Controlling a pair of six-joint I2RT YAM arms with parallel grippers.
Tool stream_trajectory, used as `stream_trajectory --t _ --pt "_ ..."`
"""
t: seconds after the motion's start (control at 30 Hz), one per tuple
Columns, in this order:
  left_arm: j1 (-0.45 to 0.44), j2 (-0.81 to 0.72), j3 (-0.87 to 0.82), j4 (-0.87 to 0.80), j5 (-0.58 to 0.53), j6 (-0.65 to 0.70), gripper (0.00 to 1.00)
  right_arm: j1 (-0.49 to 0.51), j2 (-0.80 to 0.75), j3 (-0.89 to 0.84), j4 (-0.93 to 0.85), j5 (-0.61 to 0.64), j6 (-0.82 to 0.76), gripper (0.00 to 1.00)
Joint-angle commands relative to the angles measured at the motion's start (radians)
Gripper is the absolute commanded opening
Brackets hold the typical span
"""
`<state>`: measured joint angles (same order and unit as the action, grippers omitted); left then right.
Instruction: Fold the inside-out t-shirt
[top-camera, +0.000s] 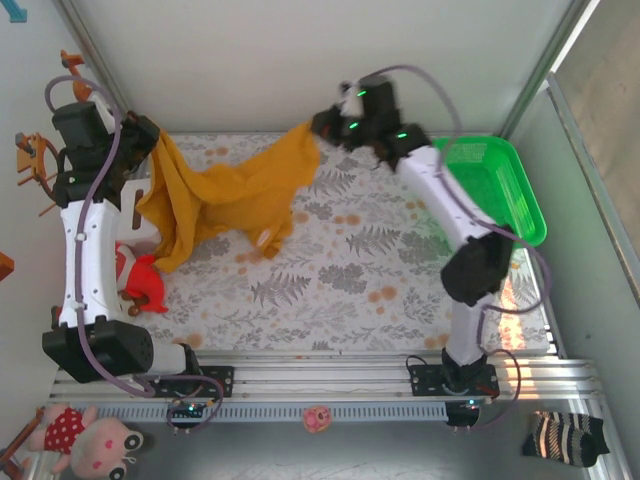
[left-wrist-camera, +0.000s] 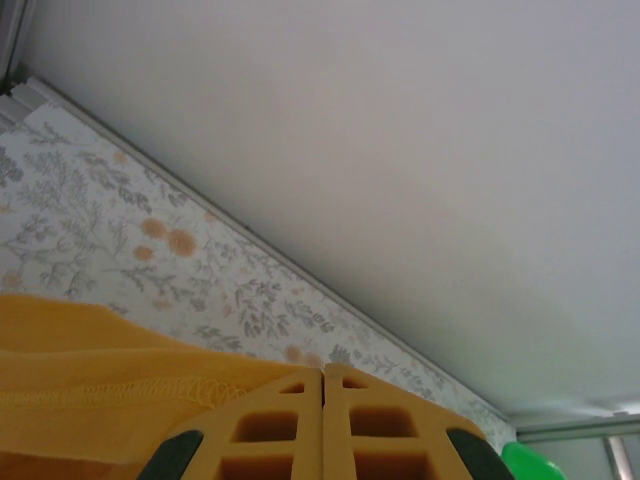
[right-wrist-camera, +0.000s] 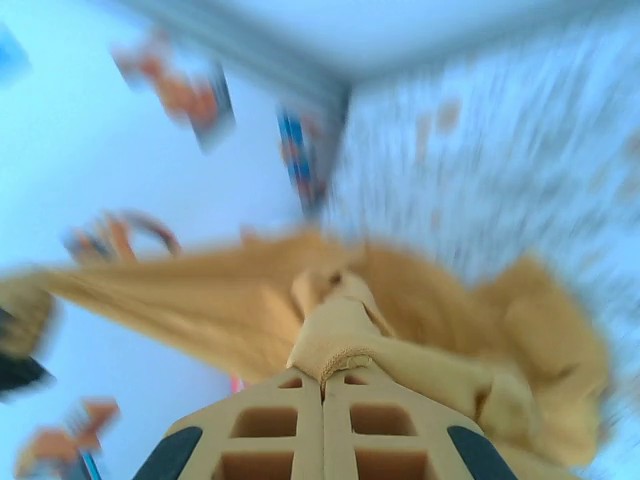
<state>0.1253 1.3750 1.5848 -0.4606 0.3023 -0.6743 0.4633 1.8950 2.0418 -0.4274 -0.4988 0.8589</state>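
Mustard t-shirt (top-camera: 235, 195) strung; left gripper (top-camera: 150, 142), right gripper (top-camera: 318, 128) pinching.

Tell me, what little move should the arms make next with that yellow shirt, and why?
Probably spread the two apart. The left tool and right tool are each shut on the t-shirt, held up between them, but its middle sags in a bunch onto the table, so it needs stretching flat first.

The shirt (top-camera: 235, 195) hangs over the table's (top-camera: 380, 290) far left part. It is strung between the left gripper (top-camera: 140, 135) at the far left corner and the right gripper (top-camera: 322, 125) at mid far edge, both pinching it. A basket (top-camera: 500, 185) sits in the far right corner. A toy (top-camera: 140, 278) lies at the left edge, nearer than the shirt.
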Motion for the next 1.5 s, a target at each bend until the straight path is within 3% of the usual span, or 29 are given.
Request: stream_trajectory --t 0.0,0.23,0.6,0.83,1.23,1.37,1.47 --pt "0.007 0.005 0.060 0.095 0.054 -0.051 0.00 -0.111 -0.132 0.031 -0.011 -0.012 0.002 0.00" --pt "0.001 0.025 0.087 0.232 0.163 -0.168 0.00 -0.276 -0.256 0.049 -0.036 -0.052 0.016 0.00" --pt "0.000 -0.062 0.125 0.279 0.212 -0.247 0.00 -0.448 -0.463 0.079 -0.036 -0.087 0.069 0.00" --pt "-0.006 -0.068 0.159 0.239 0.173 -0.243 0.00 -0.467 -0.531 0.028 -0.057 -0.059 0.064 0.00" --pt "-0.029 0.209 0.140 0.190 0.137 -0.176 0.00 -0.467 -0.350 -0.200 0.083 -0.081 0.078 0.00" --pt "-0.046 0.395 0.272 0.165 0.133 -0.179 0.00 -0.465 -0.189 -0.151 0.193 -0.136 0.125 0.00" --pt "-0.052 0.546 0.535 0.059 0.138 -0.197 0.00 -0.453 -0.057 0.020 0.227 -0.187 0.187 0.00"
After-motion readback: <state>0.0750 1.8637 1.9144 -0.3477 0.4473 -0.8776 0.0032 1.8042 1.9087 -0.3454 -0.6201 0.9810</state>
